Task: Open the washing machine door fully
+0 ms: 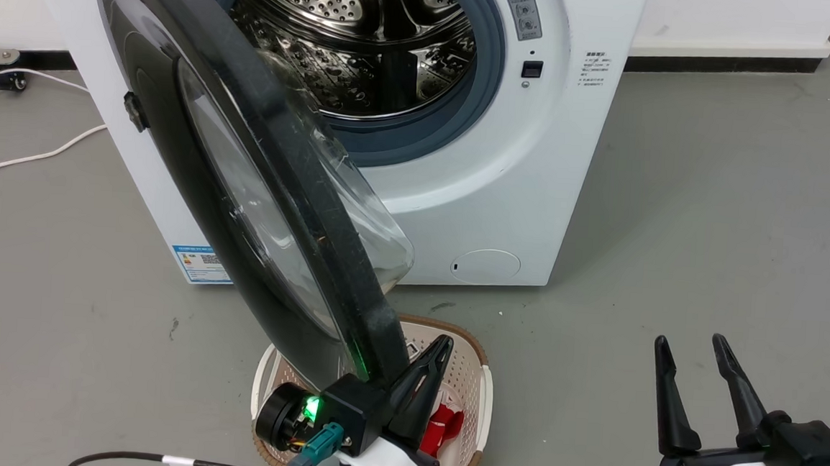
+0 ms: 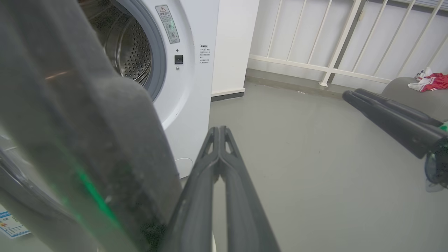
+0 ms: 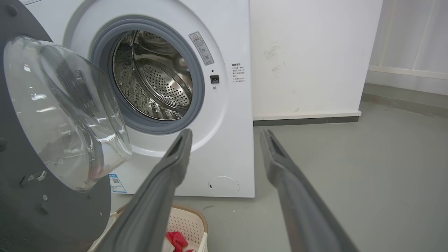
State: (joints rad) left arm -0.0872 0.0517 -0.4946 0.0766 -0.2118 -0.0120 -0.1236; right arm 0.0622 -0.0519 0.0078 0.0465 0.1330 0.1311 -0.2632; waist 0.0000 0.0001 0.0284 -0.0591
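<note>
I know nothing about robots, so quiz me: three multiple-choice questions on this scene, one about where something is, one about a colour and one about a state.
1. Where is the basket?
A. On the floor in front of the machine, below the door.
B. On top of the machine.
C. Inside the machine.

2. What colour is the cloth in the basket?
A. Blue.
B. Yellow.
C. Red.

3. How do the fingers of the left end effector stand?
A. Spread wide apart.
B. Closed together, beside the door's rim.
C. Clamped on the cloth.

Answers:
1 A: the head view shows it on the floor under the door's lower edge.
2 C: red fabric lies inside its perforated wall.
3 B: the left wrist view shows both fingers pressed together with nothing between them.
</note>
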